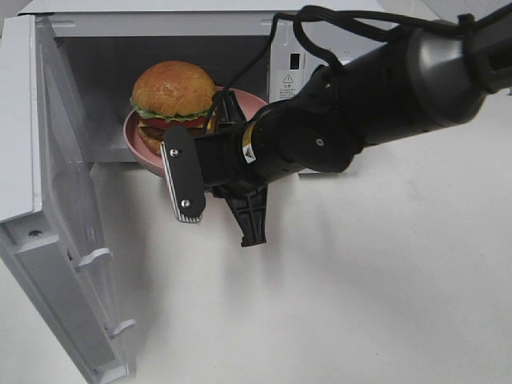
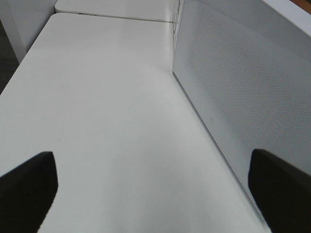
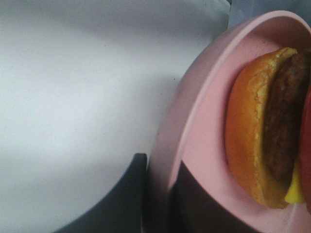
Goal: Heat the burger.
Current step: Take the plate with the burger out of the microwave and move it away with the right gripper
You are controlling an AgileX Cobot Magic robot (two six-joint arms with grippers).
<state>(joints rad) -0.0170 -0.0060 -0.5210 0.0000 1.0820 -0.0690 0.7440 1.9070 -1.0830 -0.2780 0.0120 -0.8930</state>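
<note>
The burger [image 1: 172,88], with a golden bun, lettuce and patty, sits on a pink plate [image 1: 133,134] at the mouth of the open microwave [image 1: 104,72]. My right gripper [image 1: 221,120] reaches in from the right and is shut on the plate's near rim. In the right wrist view its dark fingers [image 3: 127,194] pinch the plate's rim [image 3: 194,121], with the burger [image 3: 252,136] just beyond. My left gripper [image 2: 153,187] is open with nothing between its fingers, low over the white table beside the microwave's perforated panel [image 2: 233,97]. It is out of the exterior view.
The microwave's door [image 1: 56,208] stands swung open at the left, reaching toward the front of the table. Its control panel [image 1: 292,72] is behind my right arm. The white table [image 1: 360,280] spreads out to the front and right.
</note>
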